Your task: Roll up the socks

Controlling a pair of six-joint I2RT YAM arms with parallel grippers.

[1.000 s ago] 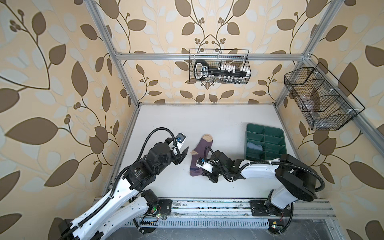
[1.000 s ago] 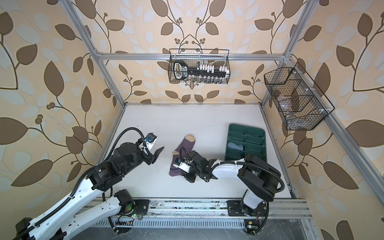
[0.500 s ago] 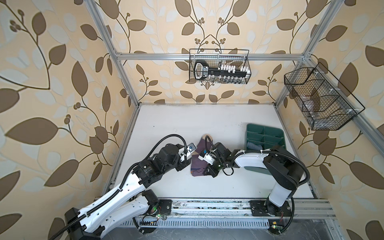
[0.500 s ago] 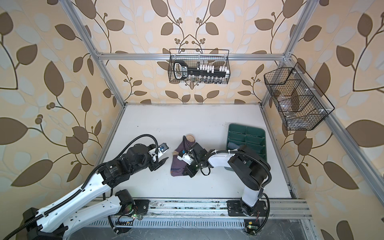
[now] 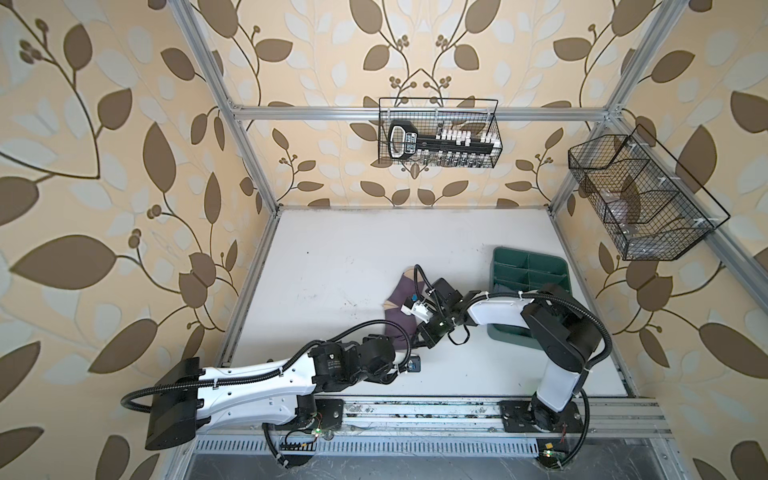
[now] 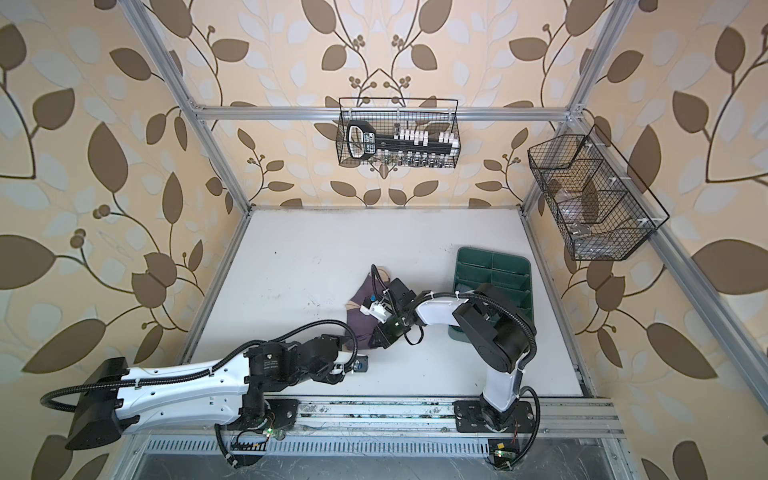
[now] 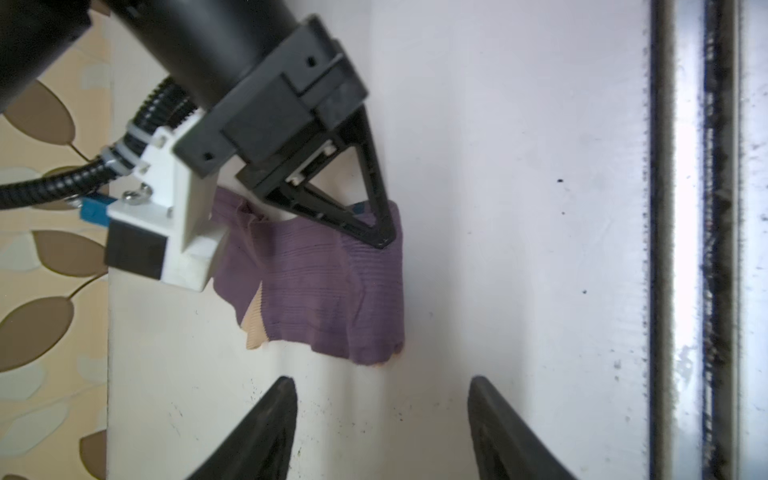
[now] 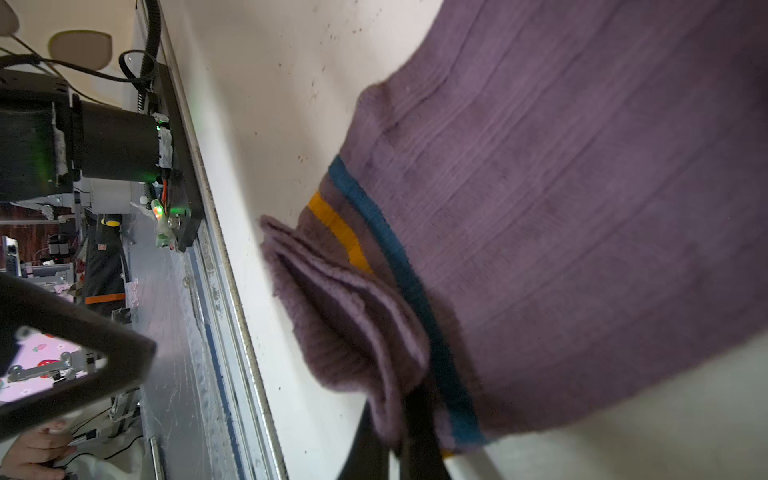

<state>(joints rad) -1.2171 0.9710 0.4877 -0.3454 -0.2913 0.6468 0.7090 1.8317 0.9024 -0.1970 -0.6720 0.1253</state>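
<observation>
Purple ribbed sock with beige toe [image 7: 332, 291] lies on the white table [image 7: 498, 166] toward its front edge, cuff pinched in the closed right claw [image 7: 383, 243], while the open left claw [image 7: 382, 411] has swung in beside it, apparently to help roll.

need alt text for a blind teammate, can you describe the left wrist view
A purple sock lies partly folded on the white table, its edge pinched in the shut right gripper. The left gripper sits just short of the sock, jaws open and empty.
</observation>
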